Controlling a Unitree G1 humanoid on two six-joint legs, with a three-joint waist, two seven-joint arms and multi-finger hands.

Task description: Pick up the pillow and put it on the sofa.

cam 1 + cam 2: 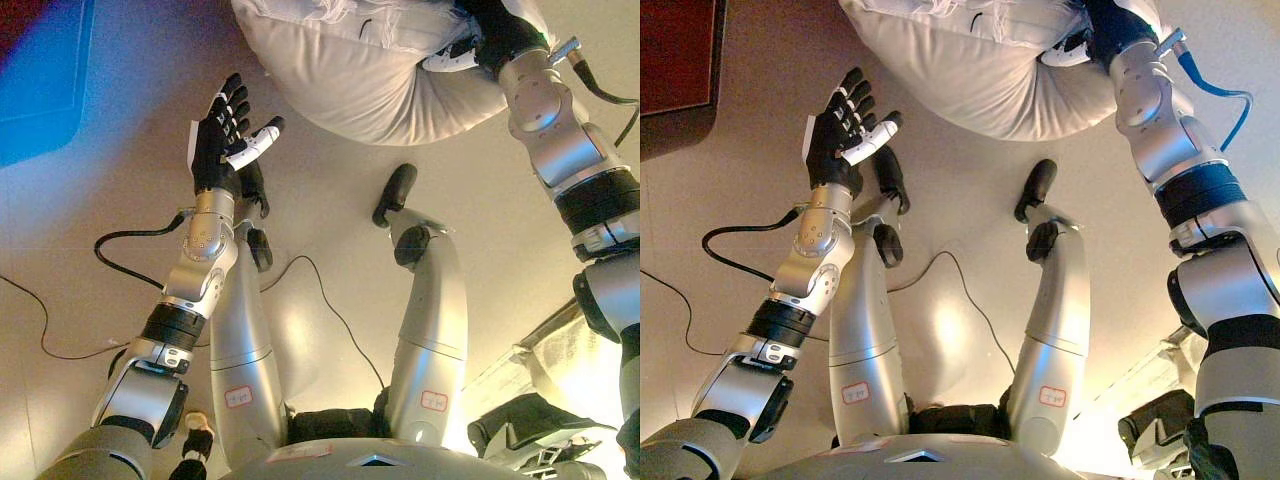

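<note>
The right hand (490,40) is digging into the pillow (360,80) held up off the floor ahead — can't tell how its fingers are sitting — while the left hand (225,135) is hanging open and empty nearby, so it should be bracing the near side before lifting.

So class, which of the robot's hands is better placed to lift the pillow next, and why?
The right hand: it already rests on the pillow, fingers against the fabric. The left hand is open and apart from it, over bare floor.
</note>
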